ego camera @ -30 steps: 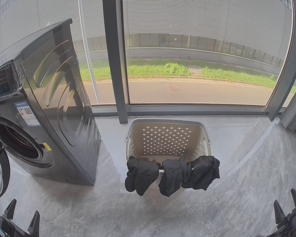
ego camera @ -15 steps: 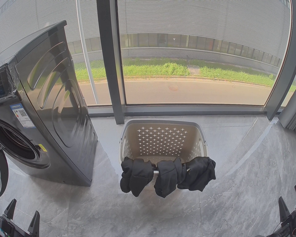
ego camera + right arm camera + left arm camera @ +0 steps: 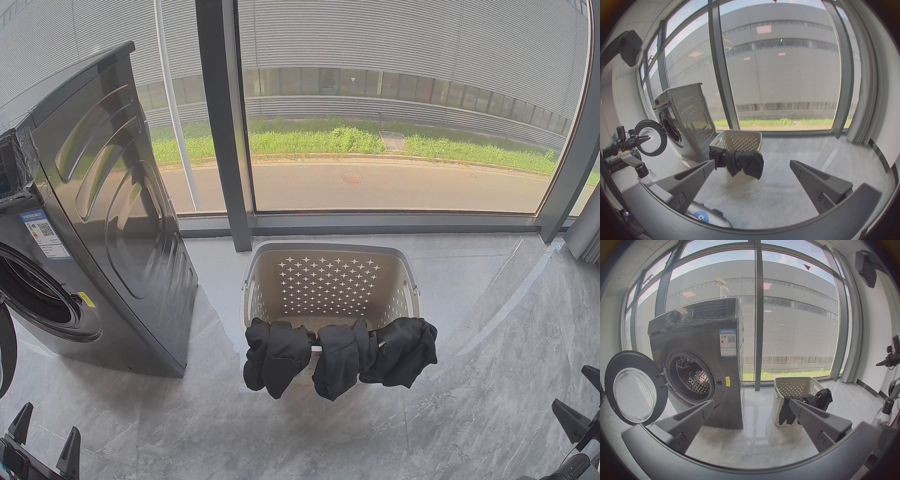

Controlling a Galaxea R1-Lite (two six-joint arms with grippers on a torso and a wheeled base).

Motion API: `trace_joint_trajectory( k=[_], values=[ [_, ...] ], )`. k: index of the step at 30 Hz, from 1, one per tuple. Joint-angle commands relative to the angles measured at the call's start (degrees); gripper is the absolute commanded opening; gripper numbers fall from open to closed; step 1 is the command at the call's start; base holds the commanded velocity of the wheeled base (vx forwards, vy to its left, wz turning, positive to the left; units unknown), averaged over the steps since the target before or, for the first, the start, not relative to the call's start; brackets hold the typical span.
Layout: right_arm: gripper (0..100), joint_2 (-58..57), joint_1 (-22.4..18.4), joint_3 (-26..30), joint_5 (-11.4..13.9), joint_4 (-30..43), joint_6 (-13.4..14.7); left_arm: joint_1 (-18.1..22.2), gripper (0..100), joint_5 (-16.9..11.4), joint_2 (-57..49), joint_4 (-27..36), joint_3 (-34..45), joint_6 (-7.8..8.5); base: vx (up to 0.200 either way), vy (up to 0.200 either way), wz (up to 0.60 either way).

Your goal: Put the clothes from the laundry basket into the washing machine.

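A beige laundry basket (image 3: 328,284) with star-shaped holes stands on the floor by the window. Black clothes (image 3: 340,359) hang over its near rim in three bunches, also visible as clothes (image 3: 806,404) and clothes (image 3: 737,161) from the wrists. The dark grey washing machine (image 3: 94,206) stands to the left, its round door (image 3: 632,391) swung open and the drum (image 3: 692,379) exposed. My left gripper (image 3: 45,431) is low at the near left, open and holding nothing. My right gripper (image 3: 570,386) is at the near right, open too, well short of the basket.
A dark window pillar (image 3: 219,125) rises just behind the basket, between it and the machine. A curtain (image 3: 584,237) hangs at the far right. Bare marble floor (image 3: 350,431) lies between the grippers and the basket.
The head camera swung slightly right early on, shifting the whole scene left. Since half a second ago the right gripper has risen and turned, so both fingers show. The clothes and left gripper are unchanged.
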Motion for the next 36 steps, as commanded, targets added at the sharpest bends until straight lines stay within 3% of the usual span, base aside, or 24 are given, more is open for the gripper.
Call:
trace_joint_trajectory(
  k=[1, 4, 10, 18, 31, 36],
  values=[
    [100, 22.5, 2.8, 6.4, 2.4, -13.9, -0.4, 0.0, 100, 0.0, -1.0, 0.0, 0.9, -0.08, 0.000, 0.000, 0.00],
    [100, 28.3, 3.7, 7.5, 2.3, -18.1, 0.2, 0.0, 100, 0.0, -1.0, 0.0, 0.9, 0.01, 0.000, 0.000, 0.00],
    [100, 33.8, 4.6, 7.3, 2.5, -18.7, 1.3, 0.0, 100, 0.0, -1.0, 0.0, 0.9, 0.09, 0.200, 0.000, 0.00],
    [100, 43.8, 5.3, 7.2, 2.5, -22.7, 3.8, 0.0, 100, -0.1, -1.0, 0.0, 0.9, 0.53, 0.000, 0.000, 0.00],
    [100, 71.0, 6.4, 7.7, 2.0, -42.9, 3.9, 0.0, 100, -0.2, -1.0, 0.0, 0.9, 0.80, 0.000, 0.000, 0.00],
    [100, 78.3, 9.2, 8.0, 1.5, -50.0, 4.7, 0.0, 100, -0.1, -1.0, 0.0, 0.9, 0.89, 0.000, 0.000, 0.00]
  ],
)
